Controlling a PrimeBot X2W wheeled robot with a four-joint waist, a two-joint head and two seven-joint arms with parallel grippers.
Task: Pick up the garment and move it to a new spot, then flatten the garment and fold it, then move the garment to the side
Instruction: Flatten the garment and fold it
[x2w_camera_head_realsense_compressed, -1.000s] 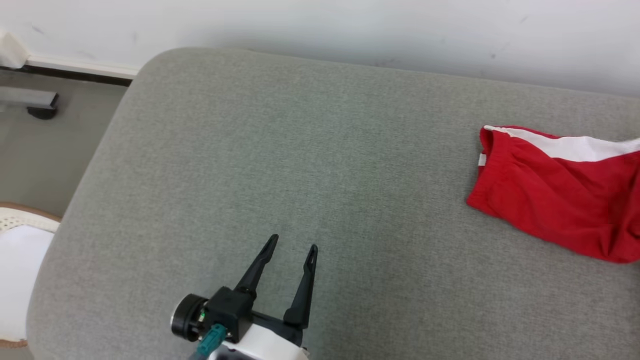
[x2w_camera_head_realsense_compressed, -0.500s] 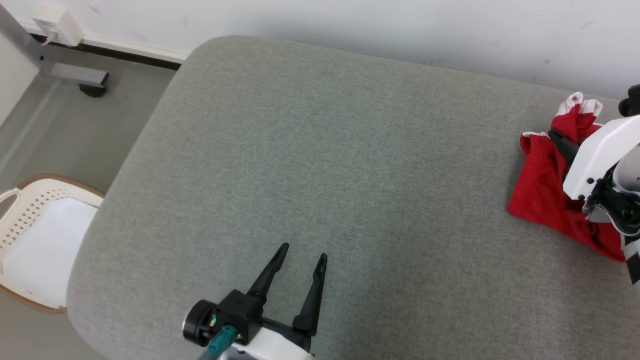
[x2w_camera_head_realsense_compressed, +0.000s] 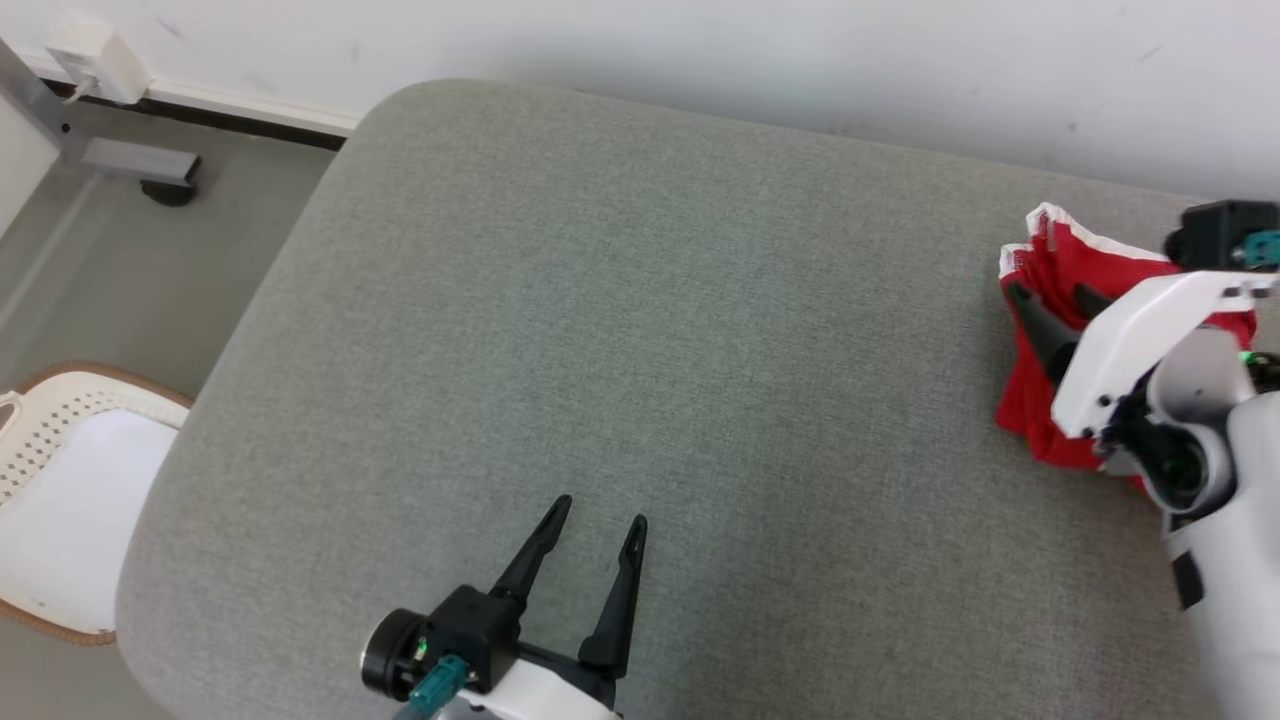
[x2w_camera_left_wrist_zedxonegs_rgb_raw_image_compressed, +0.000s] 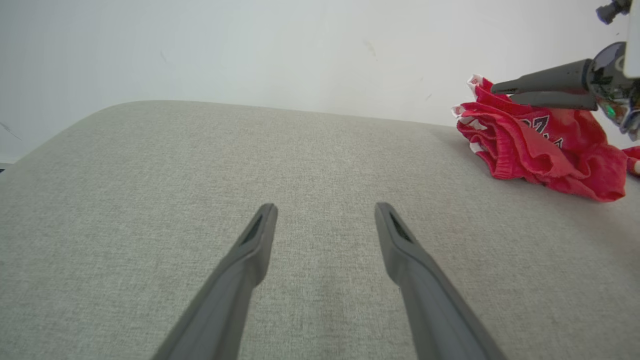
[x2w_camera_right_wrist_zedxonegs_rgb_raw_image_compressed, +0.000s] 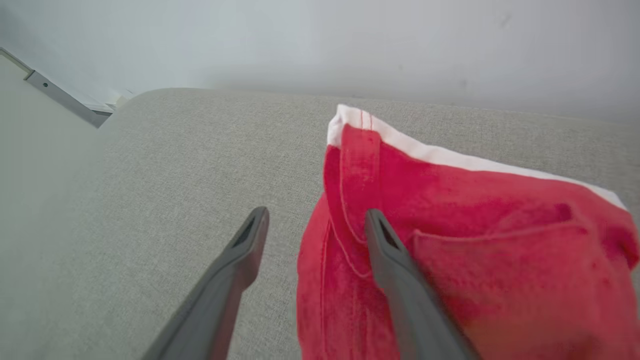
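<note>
— Both spread wide?
— Yes. Left gripper (x2w_camera_head_realsense_compressed: 600, 510) hangs at bottom centre over the grey cushion (x2w_camera_head_realsense_compressed: 640, 300); right gripper (x2w_camera_head_realsense_compressed: 1047, 292), at the right edge, straddles an edge of the bunched red garment (x2w_camera_head_realsense_compressed: 1030, 405).

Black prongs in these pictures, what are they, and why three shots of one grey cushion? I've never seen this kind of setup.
They are a two-armed robot's pincers. The wide shot is from its head camera; the other two are from wrist cameras looking along each pincer's two fingers. A crumpled red garment with white trim lies on the grey cushion. The right pincer is open at its edge, one finger over the cloth. The left pincer is open over bare cushion. Nothing is held.
</note>
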